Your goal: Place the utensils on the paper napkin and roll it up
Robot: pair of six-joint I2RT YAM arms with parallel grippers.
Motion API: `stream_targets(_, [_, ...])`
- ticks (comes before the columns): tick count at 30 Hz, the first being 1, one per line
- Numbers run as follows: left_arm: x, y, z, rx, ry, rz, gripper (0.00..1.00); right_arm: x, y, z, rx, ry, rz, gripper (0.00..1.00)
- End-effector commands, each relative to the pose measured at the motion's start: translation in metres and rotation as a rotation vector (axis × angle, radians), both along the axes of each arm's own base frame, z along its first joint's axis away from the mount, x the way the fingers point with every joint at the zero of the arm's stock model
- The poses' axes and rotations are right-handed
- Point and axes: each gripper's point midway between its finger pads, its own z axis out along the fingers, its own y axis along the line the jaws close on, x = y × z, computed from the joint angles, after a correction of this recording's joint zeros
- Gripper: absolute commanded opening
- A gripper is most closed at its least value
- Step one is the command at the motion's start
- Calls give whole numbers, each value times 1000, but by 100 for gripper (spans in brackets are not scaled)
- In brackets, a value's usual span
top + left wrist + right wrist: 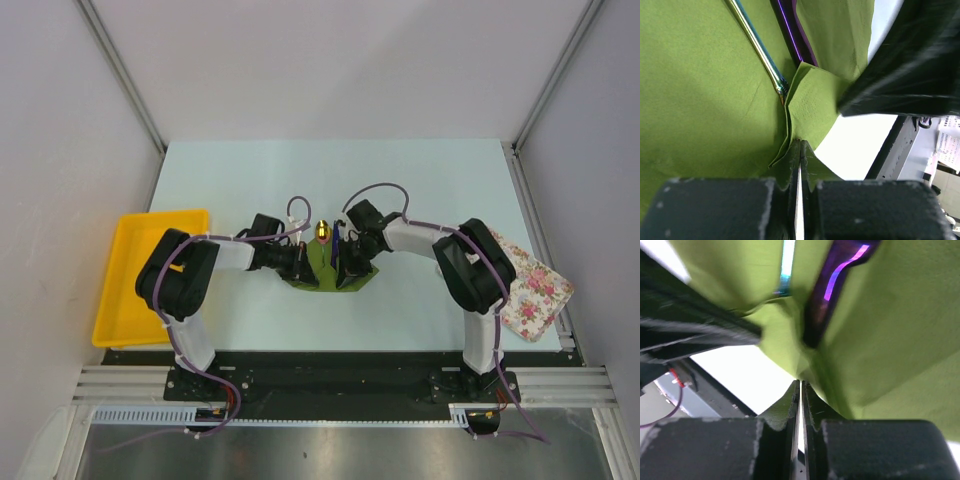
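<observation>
Now we begin the roll: left jaws and right jaws each clench an edge of the paper napkin (325, 264), centred on the surface (330, 170), utensils (322, 232) lying on it; next, we'd curl it over them together.

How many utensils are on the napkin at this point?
2. A gold-headed utensil lies along the middle of the napkin; a dark utensil with a purple sheen lies just to its right. More may be hidden under the napkin's lifted edges.
</observation>
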Motion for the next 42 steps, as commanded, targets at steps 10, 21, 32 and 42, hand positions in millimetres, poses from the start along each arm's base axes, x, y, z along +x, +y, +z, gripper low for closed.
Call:
stream_targets(10, [8,5,-7,44,-24,23,3,7,-4,-11,-78,-20,13,10])
stream_targets(21, [12,-11,77,-300,-212,2,38,8,-2,-16,-69,-4,3,11])
stream_targets(32, [4,-32,68,-407,-101,0,27,12,-3,-16,-55,15,-18,10])
stream_targets(42, [9,-42,43,-402,-18,42,22,15,-2,-16,-36,25,-25,10])
